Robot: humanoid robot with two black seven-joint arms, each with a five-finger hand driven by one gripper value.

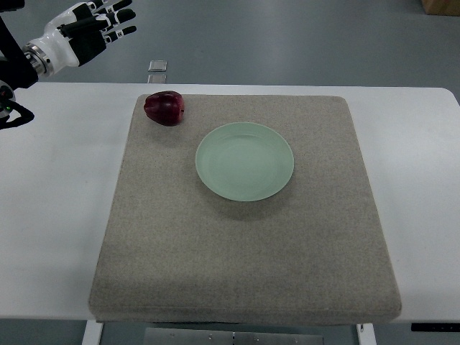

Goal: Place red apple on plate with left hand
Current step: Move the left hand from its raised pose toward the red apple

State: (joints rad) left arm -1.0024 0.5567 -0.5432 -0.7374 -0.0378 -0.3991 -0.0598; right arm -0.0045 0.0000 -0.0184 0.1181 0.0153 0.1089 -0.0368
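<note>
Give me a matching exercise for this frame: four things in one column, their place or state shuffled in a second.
1. red apple
2. plate
3. left hand
4. mat

A. raised at the upper left, fingers open, holding nothing
B. pale green, empty, mid-mat
C. grey, spread over the white table
D. on the mat's far left corner

Pairs: 1-D, 2-B, 3-A, 4-C

No text, label or number is readable anywhere.
</note>
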